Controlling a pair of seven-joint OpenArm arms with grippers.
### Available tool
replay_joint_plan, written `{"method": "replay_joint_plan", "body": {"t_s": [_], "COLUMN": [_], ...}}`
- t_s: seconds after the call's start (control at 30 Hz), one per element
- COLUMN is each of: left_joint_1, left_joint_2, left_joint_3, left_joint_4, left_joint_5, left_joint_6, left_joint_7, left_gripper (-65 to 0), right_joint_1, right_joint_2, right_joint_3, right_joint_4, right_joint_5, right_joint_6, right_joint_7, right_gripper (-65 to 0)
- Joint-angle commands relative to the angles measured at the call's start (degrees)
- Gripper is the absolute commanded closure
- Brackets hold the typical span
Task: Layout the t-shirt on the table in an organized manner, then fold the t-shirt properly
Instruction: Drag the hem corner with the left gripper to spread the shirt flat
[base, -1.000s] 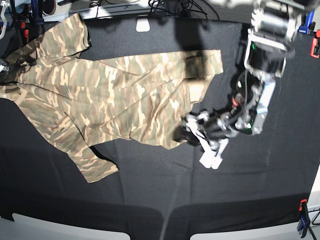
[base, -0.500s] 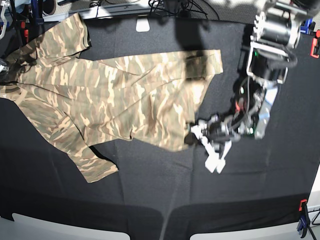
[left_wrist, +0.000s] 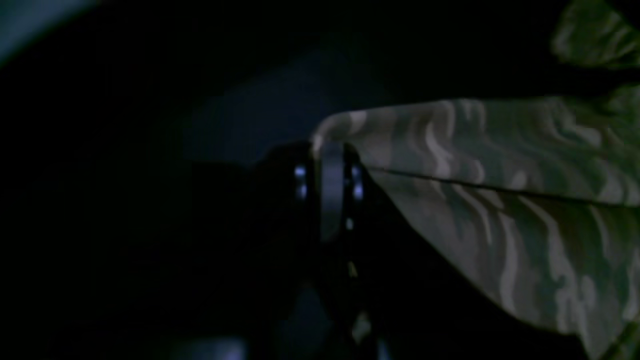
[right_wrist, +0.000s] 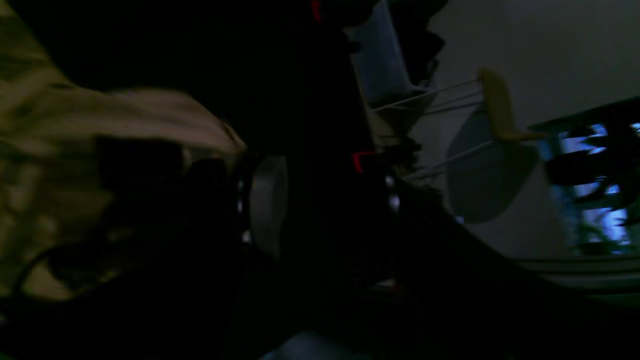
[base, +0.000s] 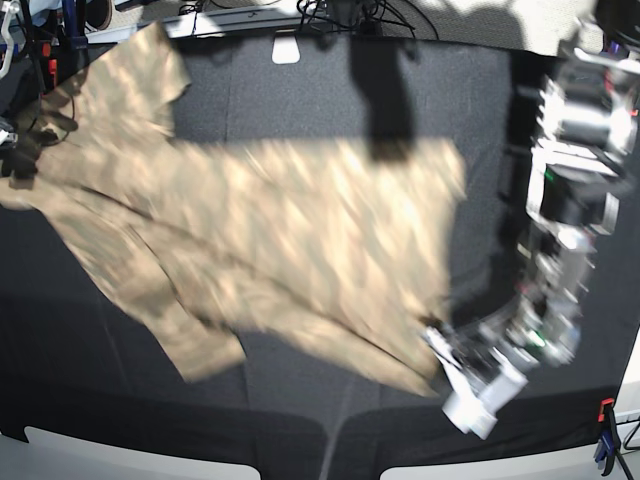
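T-shirt (base: 270, 230) spread across worktop (base: 300, 420), camo fabric, blurred in base view. Collar end at base-view left, hem end toward right. One sleeve (base: 140, 70) up at far edge, other sleeve (base: 195, 345) near front.

Left hand (left_wrist: 327, 150) clamped on a corner of the shirt's hem; wrist view shows fingers (left_wrist: 300, 180) pressed together w/ fabric edge pinched between, cloth draping off to the right of it. In base view that hand (base: 440, 355) sits at the shirt's lower hem corner, near front-right of worktop; arm runs up the right side.

Right hand (right_wrist: 310, 200) at collar end, barely visible at base-view left edge. Wrist view dark: jaws stand apart, tan fabric (right_wrist: 100, 150) just beside one finger (right_wrist: 267, 200). Can't tell if anything's held betw. them.

Blue/red clamp (base: 605, 435) at front-right corner.
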Motion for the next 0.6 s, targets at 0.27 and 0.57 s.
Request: {"method": "replay_joint_plan", "body": {"t_s": [0.27, 0.57], "left_joint_1": [-2.8, -4.1], "left_joint_2": [-3.8, -3.9], "left_joint_3": [-0.3, -0.3], "left_joint_4": [-2.0, -18.1], "left_joint_5": [12.9, 18.1], "left_joint_6": [4.1, 7.5], "left_joint_7": [-10.3, -26.4], "left_gripper": [0.0, 0.0], "right_joint_1": [0.2, 0.2], "right_joint_2": [1.3, 1.3], "right_joint_3": [0.7, 0.7], "right_joint_4": [1.0, 1.0], "right_joint_5": [4.2, 4.3], "right_joint_6": [-0.8, -0.8], "right_joint_7": [1.0, 1.0], "right_gripper": [-23.7, -23.7]}}
